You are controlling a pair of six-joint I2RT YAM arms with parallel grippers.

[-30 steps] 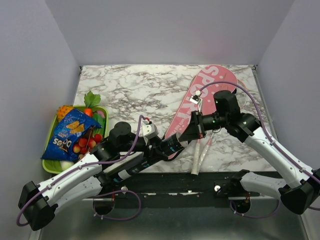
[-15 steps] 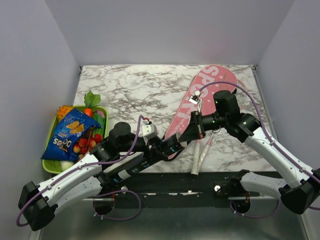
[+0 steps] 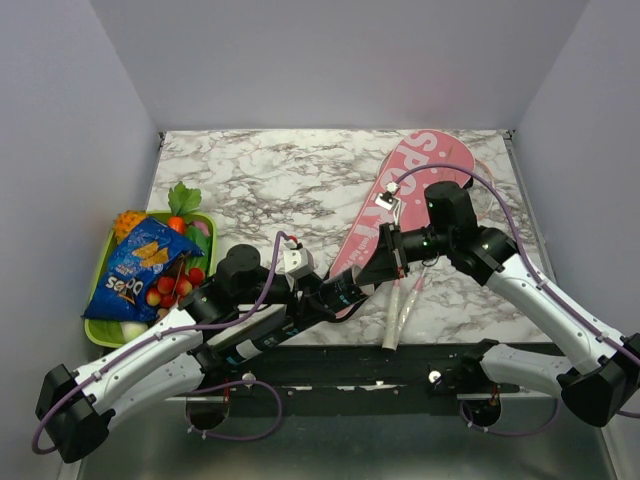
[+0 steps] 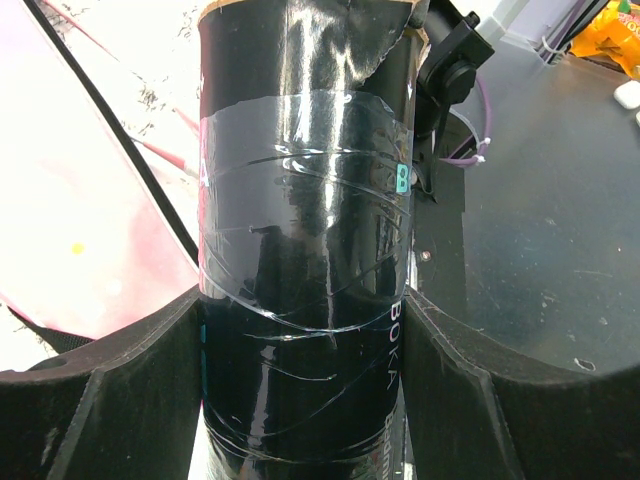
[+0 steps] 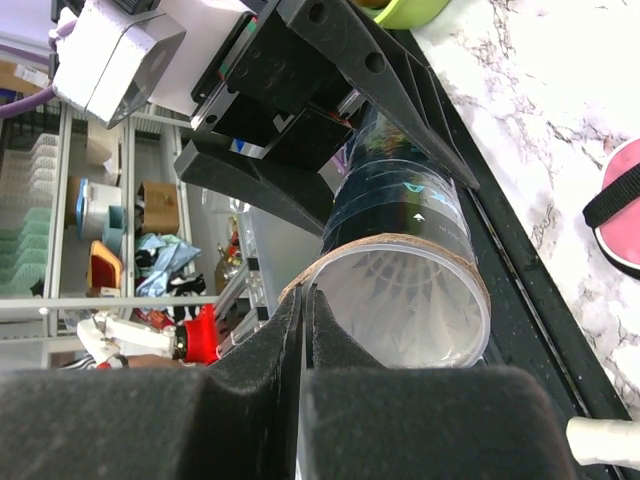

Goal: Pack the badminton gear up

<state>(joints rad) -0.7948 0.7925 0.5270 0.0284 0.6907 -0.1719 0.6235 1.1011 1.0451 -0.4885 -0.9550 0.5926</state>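
**Overhead view.** The left hand grasps the black tube around its body. The tube slants up and to the right from that hand, across the near edge of the marble counter, and its free end meets the right hand. The pink bag, lettered "SPORT", lies flat on the right half of the counter. Its narrow end runs down just behind the tube's free end. The white handles of the two rackets lie side by side just right of the tube and point at the near edge (their frames are partly hidden under the right arm). On the far left, well apart from the gear, the green tray holds toy fruit, and the blue snack packet rests on top of it.

**Left wrist view.** The tube fills the gap between the two fingers, and each finger presses against its side. The grip falls on the tube's body, where clear tape is wound around it.

**Right wrist view.** The open mouth of the tube faces the camera, with white shuttlecock feathers visible inside. The right hand is all but clenched, with only a thin slit between its fingers. The fingertips sit at the left rim of the mouth. Whether they pinch the rim cannot be told.
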